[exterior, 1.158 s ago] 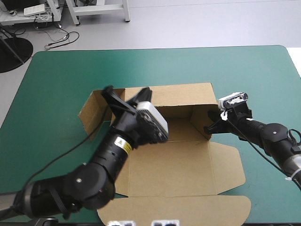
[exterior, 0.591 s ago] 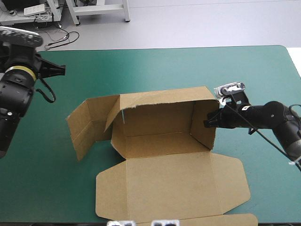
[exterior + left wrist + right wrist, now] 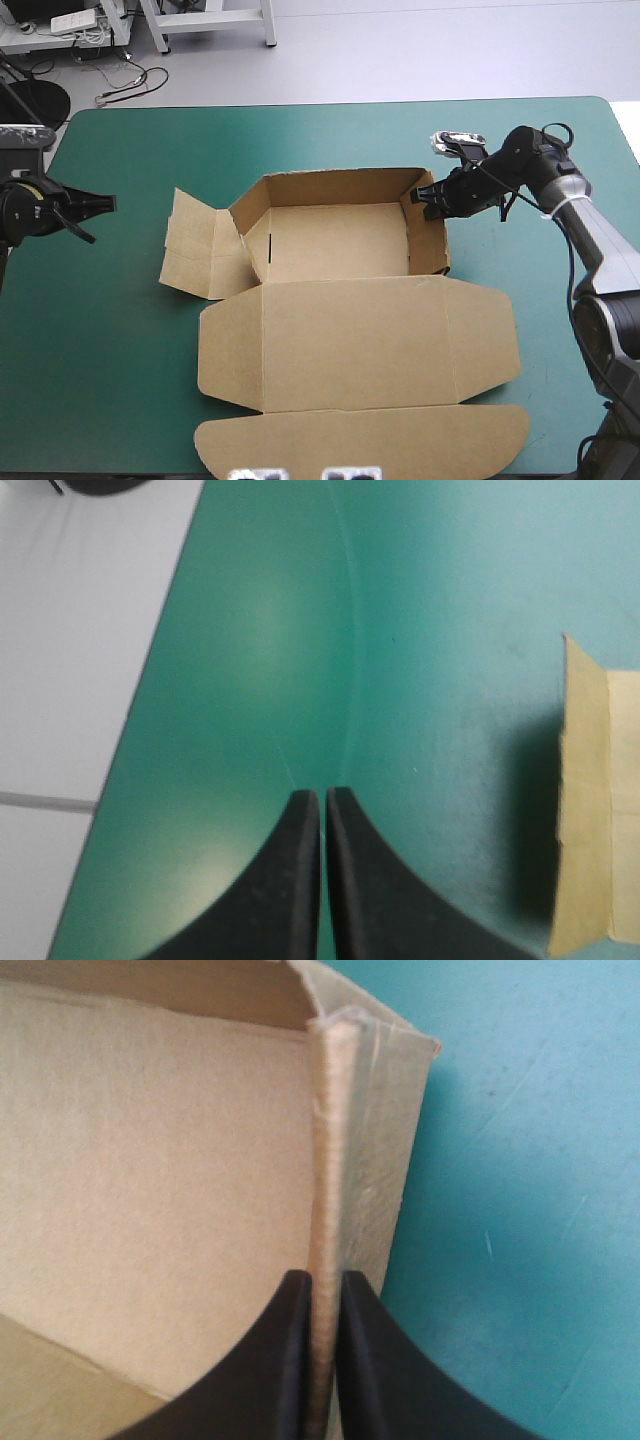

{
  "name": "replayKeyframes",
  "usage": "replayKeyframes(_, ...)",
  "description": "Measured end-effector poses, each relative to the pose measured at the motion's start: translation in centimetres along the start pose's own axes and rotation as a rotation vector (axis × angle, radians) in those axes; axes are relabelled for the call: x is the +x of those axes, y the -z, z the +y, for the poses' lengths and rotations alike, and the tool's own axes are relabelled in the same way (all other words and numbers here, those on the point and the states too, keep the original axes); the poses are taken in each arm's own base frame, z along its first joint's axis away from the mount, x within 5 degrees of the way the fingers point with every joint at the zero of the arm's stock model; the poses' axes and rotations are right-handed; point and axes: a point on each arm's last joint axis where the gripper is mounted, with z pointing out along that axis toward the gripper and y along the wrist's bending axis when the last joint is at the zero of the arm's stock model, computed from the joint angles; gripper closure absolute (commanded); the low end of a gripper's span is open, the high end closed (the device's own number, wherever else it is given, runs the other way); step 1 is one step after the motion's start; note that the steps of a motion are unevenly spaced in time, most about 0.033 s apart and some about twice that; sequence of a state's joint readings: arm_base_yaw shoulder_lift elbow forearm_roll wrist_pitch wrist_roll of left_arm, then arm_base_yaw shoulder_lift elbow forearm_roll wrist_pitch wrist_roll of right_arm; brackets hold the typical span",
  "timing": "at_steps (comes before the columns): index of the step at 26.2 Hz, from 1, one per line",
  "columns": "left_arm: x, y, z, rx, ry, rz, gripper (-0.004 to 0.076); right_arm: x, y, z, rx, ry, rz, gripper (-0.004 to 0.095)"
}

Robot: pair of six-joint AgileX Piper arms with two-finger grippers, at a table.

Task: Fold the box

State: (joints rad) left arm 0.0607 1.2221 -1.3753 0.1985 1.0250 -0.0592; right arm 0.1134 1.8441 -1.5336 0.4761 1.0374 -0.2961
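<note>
Walls of brown cardboard box [image 3: 340,240] raised mid-frame; left flap [image 3: 200,255] untucked, lid [image 3: 360,340] left flat. Right wall [image 3: 428,235] is gripped by right jaws; left jaws are closed, empty.

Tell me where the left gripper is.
High view: the left gripper is over the table near its left edge, shut and empty, apart from the box.

Left gripper [image 3: 104,203] pointed inward, its fingers pressed together and empty; right arm reached inward, right gripper [image 3: 422,195] clamped on a wall of the box [image 3: 330,240].
</note>
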Motion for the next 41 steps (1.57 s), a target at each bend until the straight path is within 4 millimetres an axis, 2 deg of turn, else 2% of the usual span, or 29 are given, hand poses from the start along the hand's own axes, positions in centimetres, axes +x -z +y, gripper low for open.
replayKeyframes(2,0.9,-1.0,-0.4,0.022,0.005,0.044,0.0718,-0.7,-0.7,-0.2,0.025,0.002,0.007,0.0576)
replayKeyframes(4,2.0,-2.0,-0.7,0.035,0.005,0.091,0.0718,-1.1,-1.1,-0.3,0.053,0.021,0.018,0.0496)
replayKeyframes(7,3.7,-3.7,-1.1,0.041,-0.024,0.167,0.0718,-2.4,0.1,0.1,0.084,0.063,-0.015,0.0505)
replayKeyframes(9,3.9,-4.3,-1.2,0.043,-0.044,0.187,0.0718,-3.5,2.6,0.9,0.099,0.104,-0.057,0.0511)
replayKeyframes(10,3.9,-4.4,-1.2,0.044,-0.056,0.186,0.0718,-4.0,4.6,1.7,0.107,0.131,-0.084,0.0511)
replayKeyframes(12,3.9,-4.4,-1.2,0.045,-0.06,0.179,0.0718,-4.4,8.1,3.2,0.11,0.169,-0.139,0.0513)
replayKeyframes(14,3.8,-4.4,-1.2,0.045,-0.059,0.169,0.0718,-4.3,10.7,4.2,0.112,0.18,-0.194,0.0513)
replayKeyframes(17,3.7,-4.5,-1.3,0.046,-0.059,0.166,0.0718,-3.9,12.1,4.7,0.117,0.142,-0.216,0.0513)
replayKeyframes(19,3.7,-4.5,-1.3,0.046,-0.059,0.166,0.0718,-3.7,12.2,4.7,0.122,0.118,-0.215,0.0513)
replayKeyframes(21,3.7,-4.5,-1.3,0.046,-0.059,0.164,0.0718,-3.4,11.6,4.5,0.124,0.103,-0.189,0.0514)
replayKeyframes(23,3.7,-4.5,-1.3,0.047,-0.06,0.164,0.0718,-2.8,10.3,3.9,0.123,0.081,-0.137,0.0515)
replayKeyframes(27,3.7,-4.5,-1.4,0.062,-0.077,0.164,0.0718,-1.5,6.3,2.3,0.113,0.048,-0.009,0.0514)
replayKeyframes(33,3.7,-4.4,-1.6,0.086,-0.075,0.163,0.0718,-1.4,0.6,0.7,0.021,-0.001,0.085,0.053)
replayKeyframes(35,3.7,-4.4,-1.6,0.087,-0.075,0.163,0.0718,-1.4,-0.6,0.3,-0.001,-0.018,0.109,0.0623)
replayKeyframes(38,3.8,-4.4,-1.7,0.096,-0.07,0.169,0.0718,-1.3,-2.7,-0.3,-0.018,-0.043,0.156,0.0928)
replayKeyframes(41,3.9,-4.9,-1.8,0.104,-0.075,0.192,0.0718,-1.2,-3.4,-0.5,-0.009,-0.054,0.175,0.0911)
